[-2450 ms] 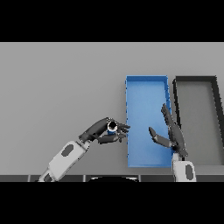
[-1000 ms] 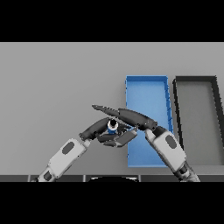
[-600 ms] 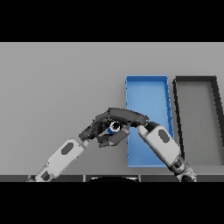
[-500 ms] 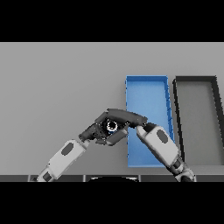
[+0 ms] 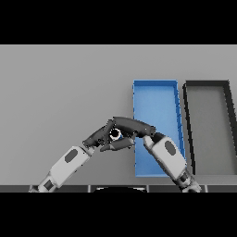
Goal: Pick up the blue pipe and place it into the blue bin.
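Curling my left hand (image 5: 102, 137) round the blue pipe (image 5: 115, 134), I hold it just left of the blue bin (image 5: 155, 99), its dark open end facing up. My right hand (image 5: 134, 126) lies over the pipe from the other side, fingers closed against it. Beyond the bin, farther right, sits a dark bin (image 5: 208, 125) on the grey table (image 5: 60, 88).
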